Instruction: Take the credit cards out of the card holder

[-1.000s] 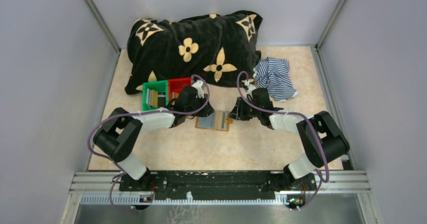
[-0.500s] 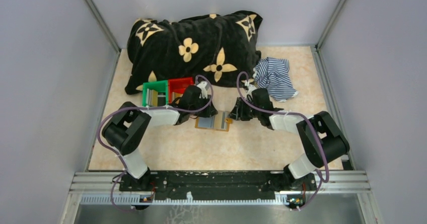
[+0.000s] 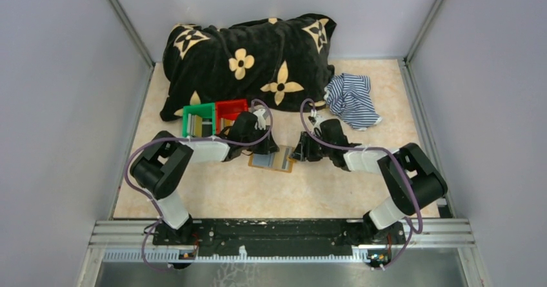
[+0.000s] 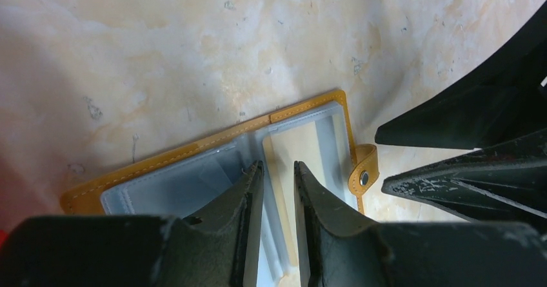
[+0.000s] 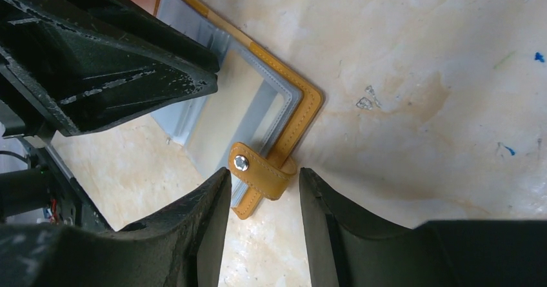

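Down near the arm bases the marbled desk [image 3: 258,193] lies bare, and a little farther on, between the two arms, the tan-orange card holder [image 3: 272,160] lies flat and spread open, grey-blue pockets facing up. The left end effector [image 4: 276,166] stands on its inner face just beside the fold, its fingers [image 4: 248,187] only a narrow slit apart; whether they pinch a pocket edge or merely press on it I cannot tell. A yellowish card [image 4: 309,145] sits inside the pocket on the tab side. At that edge the right end effector [image 5: 261,173] is released, its jaws partly open to either side of the little snap tab [image 5: 274,177] without clamping it. Beyond the left arm stand a green bin [image 3: 191,114] and a red bin [image 3: 230,106], touching side by side, with something greyish in the green one. Farther back to the right lies a crumpled blue-white striped cloth [image 3: 351,98], and a black blanket [image 3: 251,58] with cream flowers is heaped against the back wall.
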Action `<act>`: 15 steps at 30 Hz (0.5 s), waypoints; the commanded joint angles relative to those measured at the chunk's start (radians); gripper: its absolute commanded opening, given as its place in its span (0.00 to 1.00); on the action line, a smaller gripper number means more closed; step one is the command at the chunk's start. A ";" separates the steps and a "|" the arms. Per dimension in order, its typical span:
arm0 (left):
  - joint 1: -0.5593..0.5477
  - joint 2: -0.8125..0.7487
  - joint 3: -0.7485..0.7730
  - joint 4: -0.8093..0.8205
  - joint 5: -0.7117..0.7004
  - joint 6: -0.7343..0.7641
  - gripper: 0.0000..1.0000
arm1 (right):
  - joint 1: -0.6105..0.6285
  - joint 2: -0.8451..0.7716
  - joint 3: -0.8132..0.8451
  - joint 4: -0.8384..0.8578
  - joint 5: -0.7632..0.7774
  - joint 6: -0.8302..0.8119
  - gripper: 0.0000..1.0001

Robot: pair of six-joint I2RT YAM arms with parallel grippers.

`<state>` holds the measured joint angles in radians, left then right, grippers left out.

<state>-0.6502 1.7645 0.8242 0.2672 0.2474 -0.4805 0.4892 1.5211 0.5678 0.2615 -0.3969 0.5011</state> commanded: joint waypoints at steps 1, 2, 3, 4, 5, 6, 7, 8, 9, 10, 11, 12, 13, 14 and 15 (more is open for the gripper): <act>-0.002 -0.075 -0.018 -0.050 0.028 -0.003 0.30 | 0.019 -0.001 0.011 0.044 -0.003 -0.001 0.44; -0.002 -0.091 -0.017 -0.058 0.027 -0.001 0.30 | 0.022 0.005 0.013 0.045 -0.003 0.000 0.44; -0.001 -0.107 -0.017 -0.065 0.027 0.002 0.30 | 0.027 0.012 0.013 0.047 -0.003 0.000 0.44; -0.002 -0.122 -0.016 -0.074 0.025 0.004 0.30 | 0.030 0.017 0.015 0.051 -0.001 0.001 0.44; -0.002 -0.132 -0.015 -0.086 0.021 0.010 0.30 | 0.032 0.023 0.016 0.053 0.000 0.003 0.44; -0.003 -0.141 -0.015 -0.097 0.016 0.014 0.30 | 0.035 0.027 0.018 0.055 -0.001 0.003 0.44; -0.002 -0.146 -0.016 -0.107 0.011 0.019 0.30 | 0.038 0.031 0.018 0.058 0.000 0.005 0.43; -0.002 -0.151 -0.020 -0.117 0.009 0.021 0.30 | 0.040 0.036 0.020 0.059 0.001 0.007 0.43; -0.003 -0.153 -0.025 -0.121 0.005 0.023 0.30 | 0.041 0.040 0.022 0.059 0.001 0.006 0.42; -0.002 -0.154 -0.035 -0.120 0.004 0.025 0.30 | 0.042 0.044 0.024 0.059 0.001 0.005 0.42; -0.002 -0.154 -0.047 -0.117 0.007 0.025 0.30 | 0.043 0.047 0.024 0.060 0.001 0.004 0.42; -0.002 -0.153 -0.059 -0.115 0.008 0.024 0.30 | 0.043 0.051 0.026 0.061 0.002 0.005 0.42; -0.002 -0.149 -0.070 -0.109 0.012 0.022 0.30 | 0.042 0.055 0.028 0.061 0.002 0.005 0.41; -0.002 -0.146 -0.085 -0.104 0.019 0.020 0.30 | 0.043 0.058 0.030 0.061 0.004 0.005 0.41; -0.002 -0.140 -0.095 -0.098 0.022 0.018 0.30 | 0.043 0.061 0.031 0.061 0.005 0.006 0.41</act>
<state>-0.6502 1.6203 0.7773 0.1795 0.2546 -0.4736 0.5228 1.5597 0.5701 0.2832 -0.3969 0.5068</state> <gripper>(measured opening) 0.300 0.414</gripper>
